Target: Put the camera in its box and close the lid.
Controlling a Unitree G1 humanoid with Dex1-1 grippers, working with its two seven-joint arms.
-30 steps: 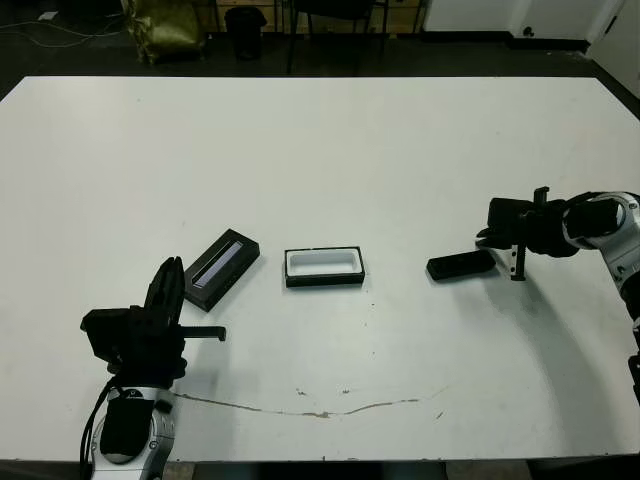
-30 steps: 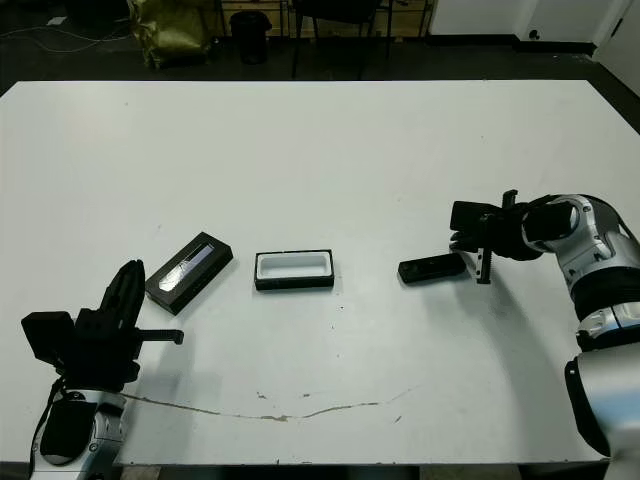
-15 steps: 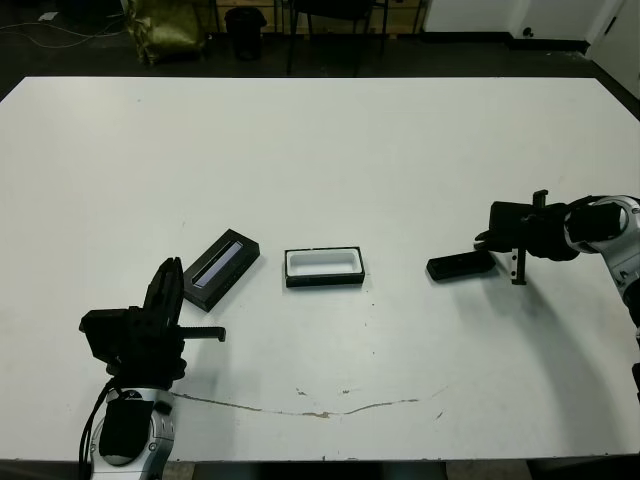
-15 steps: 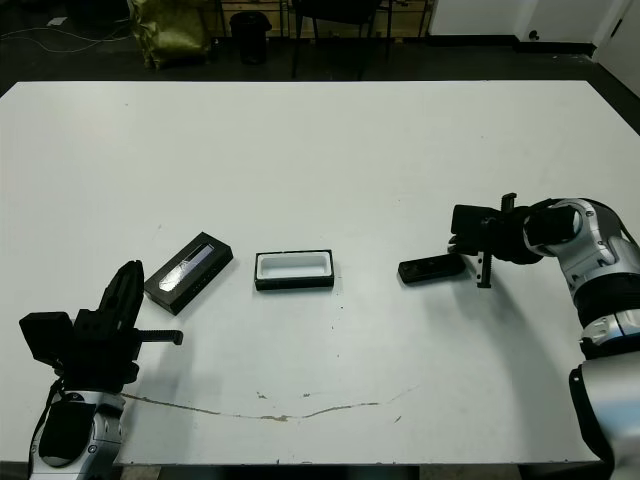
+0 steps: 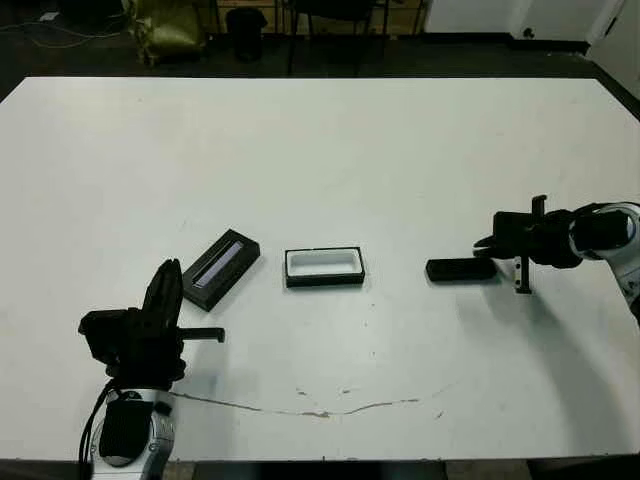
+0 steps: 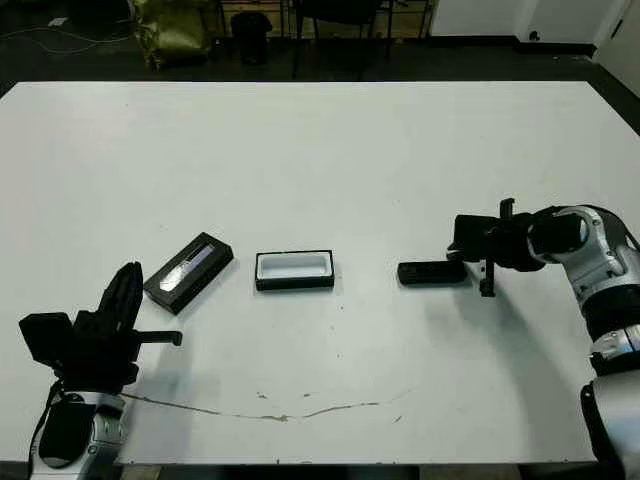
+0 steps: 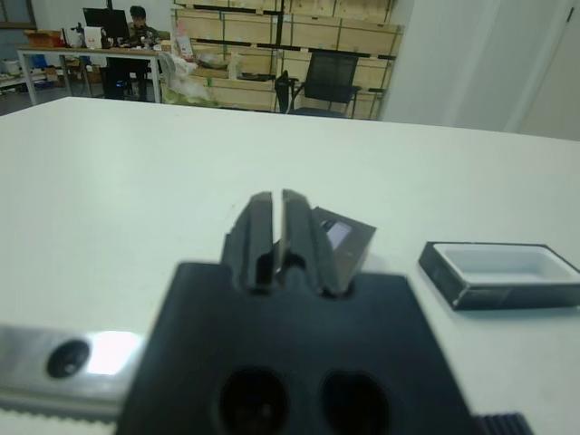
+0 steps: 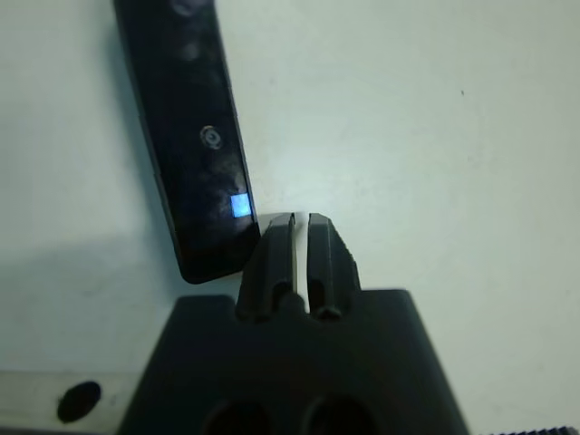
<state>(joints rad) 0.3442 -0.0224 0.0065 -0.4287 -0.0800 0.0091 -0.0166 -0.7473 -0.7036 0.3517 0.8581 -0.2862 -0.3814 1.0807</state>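
The camera (image 5: 460, 269) lies flat on the table at the right, a slim black bar with a small blue screen (image 8: 239, 206) at its near end. My right gripper (image 8: 301, 225) is shut with nothing in it, its tips just beside that screen end; it also shows as the right gripper (image 5: 483, 245). The box (image 5: 323, 267) sits open in the middle, its white lining showing. The lid (image 5: 221, 269) with its grey stripe lies slanted to the left of the box. My left gripper (image 5: 171, 268) is shut and empty, near the lid's front corner.
A thin brown crack or line (image 5: 320, 410) runs across the table near its front edge. Beyond the table's far edge stand chairs and a yellow bag (image 5: 165, 25). In the left wrist view a person (image 7: 138, 20) sits at a desk far behind.
My right gripper has shifted slightly right and nearer, and the camera has turned a little to lie more level. The left arm, box and lid have not moved.
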